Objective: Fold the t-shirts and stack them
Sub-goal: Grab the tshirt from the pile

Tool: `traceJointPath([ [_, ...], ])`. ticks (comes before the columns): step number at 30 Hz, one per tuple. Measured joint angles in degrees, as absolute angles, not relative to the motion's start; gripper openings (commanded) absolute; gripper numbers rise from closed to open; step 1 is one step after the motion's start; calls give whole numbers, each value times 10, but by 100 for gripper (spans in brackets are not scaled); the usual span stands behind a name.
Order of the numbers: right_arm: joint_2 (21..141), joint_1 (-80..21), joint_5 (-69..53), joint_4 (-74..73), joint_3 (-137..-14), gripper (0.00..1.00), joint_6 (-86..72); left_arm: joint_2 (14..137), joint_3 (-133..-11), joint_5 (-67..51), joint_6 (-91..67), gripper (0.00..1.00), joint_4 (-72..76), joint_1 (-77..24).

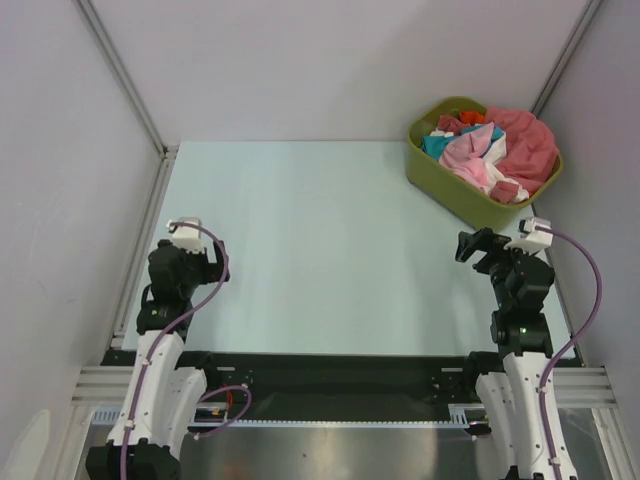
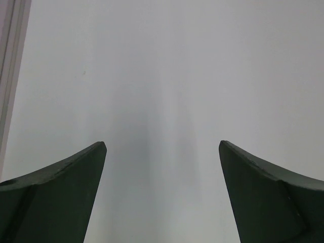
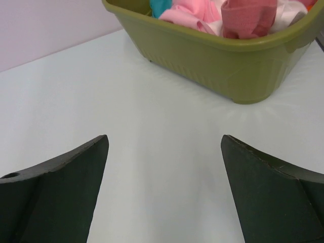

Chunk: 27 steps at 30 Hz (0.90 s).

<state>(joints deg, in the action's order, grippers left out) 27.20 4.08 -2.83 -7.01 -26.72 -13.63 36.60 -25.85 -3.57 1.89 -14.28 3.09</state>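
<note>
Ahead of our right claw and a little to its right, one olive-green tub stands on the worktop. It is heaped with t-shirts in pink, coral-red, teal and white; we cannot count them. Right claw and left claw both gape wide, holding and touching nothing.

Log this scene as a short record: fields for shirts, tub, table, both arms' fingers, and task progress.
shirts: crumpled soft cloth t-shirts in pink, coral-red, teal, white and orange, heaped in the tub
tub: olive-green plastic tub, at the table's far right corner
table: pale flat tabletop
left fingers: dark left fingers open over bare tabletop, holding nothing
right fingers: dark right fingers open, facing the tub, apart from it
progress: no shirt taken out, folded or stacked yet
</note>
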Motion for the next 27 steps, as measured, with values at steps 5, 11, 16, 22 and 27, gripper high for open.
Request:
traceJointPath([
  [5, 347, 41, -28, -99, -391, 100, -135, 364, -300, -130, 80, 100, -165, 30],
  [11, 565, 64, -33, -147, -683, 100, -103, 419, -356, -173, 156, 100, -184, 29],
  [16, 756, 125, -49, -160, -858, 98, -103, 671, -635, -206, 198, 100, -318, 29],
  [22, 953, 145, -43, -216, -952, 80, -106, 943, -930, -245, 201, 100, -447, 29],
  [27, 1123, 135, -62, -296, -1100, 70, -112, 982, -930, -251, 170, 100, -460, 28],
])
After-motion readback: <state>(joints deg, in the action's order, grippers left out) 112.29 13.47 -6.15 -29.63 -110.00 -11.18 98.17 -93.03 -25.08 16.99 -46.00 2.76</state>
